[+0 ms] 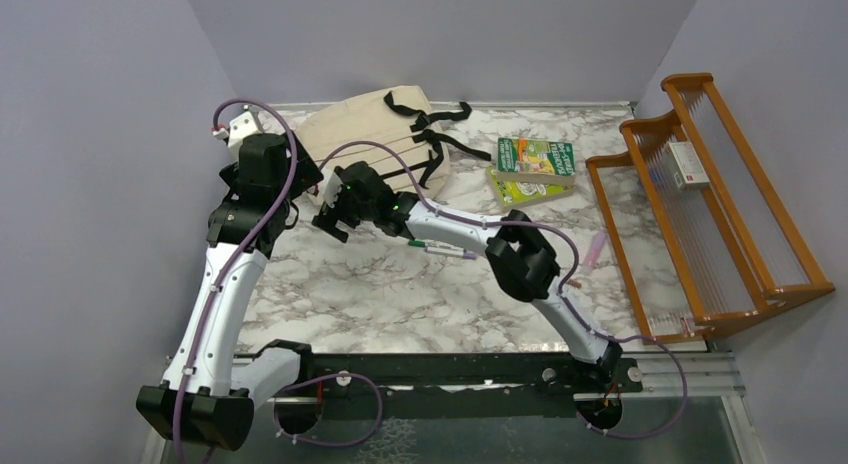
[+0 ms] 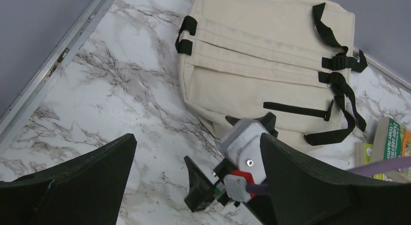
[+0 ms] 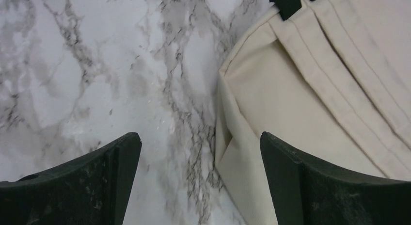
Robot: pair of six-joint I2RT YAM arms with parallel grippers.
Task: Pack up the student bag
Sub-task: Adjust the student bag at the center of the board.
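Black fingers of the left hand [image 2: 197, 137] are spread wide, and nothing is held between them. The right hand [image 3: 199, 137] is spread wide too, with nothing held, and is held over a corner of the student bag [image 3: 315, 113]. The bag is laid flat, straps up, at the back left of the counter [image 1: 400, 284]. Two books [image 1: 535, 164] are stacked to its right, by a wooden rack [image 1: 720, 214].
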